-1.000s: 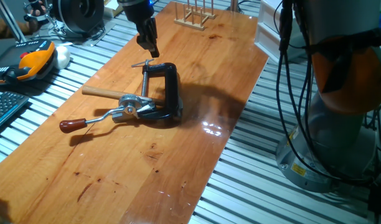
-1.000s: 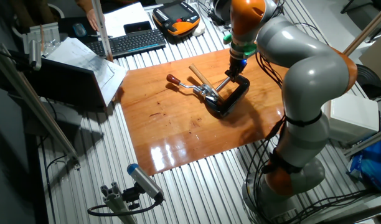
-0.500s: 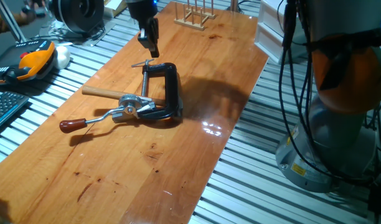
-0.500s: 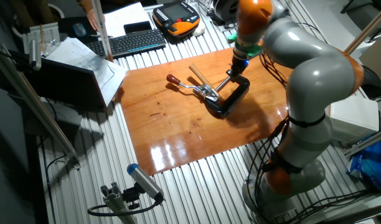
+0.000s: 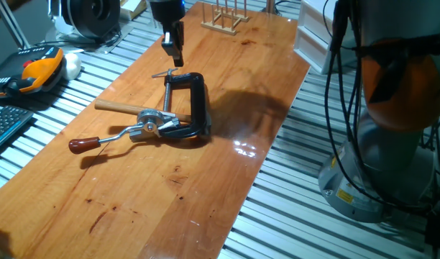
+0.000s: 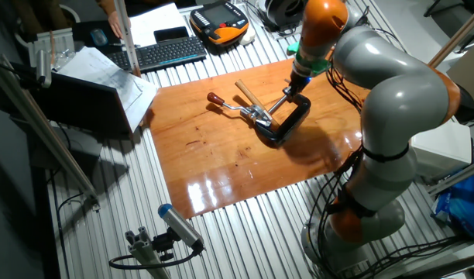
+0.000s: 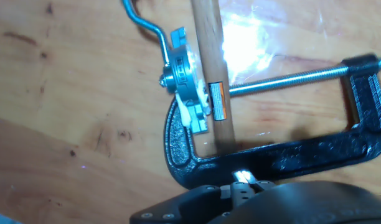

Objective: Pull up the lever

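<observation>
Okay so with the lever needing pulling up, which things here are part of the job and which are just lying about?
Part of the job:
- thin bent silver metal lever with a dark red-brown wooden knob
- small silver hub
- gripper

Just lying about:
- black C-clamp
- pale wooden-handled hammer
- wooden peg rack
- orange handheld controller
- black keyboard

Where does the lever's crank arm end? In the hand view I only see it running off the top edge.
Observer: The lever ends in a dark red-brown knob that lies low on the table.
Operator: Is the gripper near that knob?
Observer: No. The gripper hangs above the screw end of the black C-clamp, well away from the knob.
Operator: Open or shut?
Observer: Shut. The fingers look close together, with nothing between them.
</observation>
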You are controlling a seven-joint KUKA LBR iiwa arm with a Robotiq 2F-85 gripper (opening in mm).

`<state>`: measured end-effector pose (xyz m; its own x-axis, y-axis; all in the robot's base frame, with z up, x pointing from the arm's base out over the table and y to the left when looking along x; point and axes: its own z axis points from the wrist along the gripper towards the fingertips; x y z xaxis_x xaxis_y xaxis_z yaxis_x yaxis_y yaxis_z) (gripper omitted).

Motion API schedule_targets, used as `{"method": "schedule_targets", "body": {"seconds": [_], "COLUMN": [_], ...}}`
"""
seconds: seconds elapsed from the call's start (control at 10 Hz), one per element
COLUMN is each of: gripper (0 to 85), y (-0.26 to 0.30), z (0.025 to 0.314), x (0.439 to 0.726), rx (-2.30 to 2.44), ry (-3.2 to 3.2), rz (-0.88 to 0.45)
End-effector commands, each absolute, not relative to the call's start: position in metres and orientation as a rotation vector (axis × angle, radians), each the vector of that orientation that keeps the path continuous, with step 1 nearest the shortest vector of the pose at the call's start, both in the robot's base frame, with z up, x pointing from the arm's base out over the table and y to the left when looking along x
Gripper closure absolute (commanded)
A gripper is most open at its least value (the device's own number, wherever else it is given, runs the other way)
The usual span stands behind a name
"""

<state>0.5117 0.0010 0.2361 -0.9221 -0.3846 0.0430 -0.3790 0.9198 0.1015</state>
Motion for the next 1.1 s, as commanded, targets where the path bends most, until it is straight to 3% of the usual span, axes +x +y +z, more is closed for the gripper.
{"method": "schedule_targets", "body": {"seconds": [0.0, 0.3, 0.6, 1.0], "gripper": [85.0, 85.0, 85.0, 85.0], "y": [0.000, 0.012, 0.090, 0.142], "z": [0.236, 0.237, 0.235, 0.187], "x": [0.512, 0.517, 0.550, 0.555], "rx": [0.631, 0.685, 0.636, 0.552], "ry": [-3.043, -2.999, -3.008, -3.026], "rz": [-0.115, -0.111, -0.153, -0.170]}}
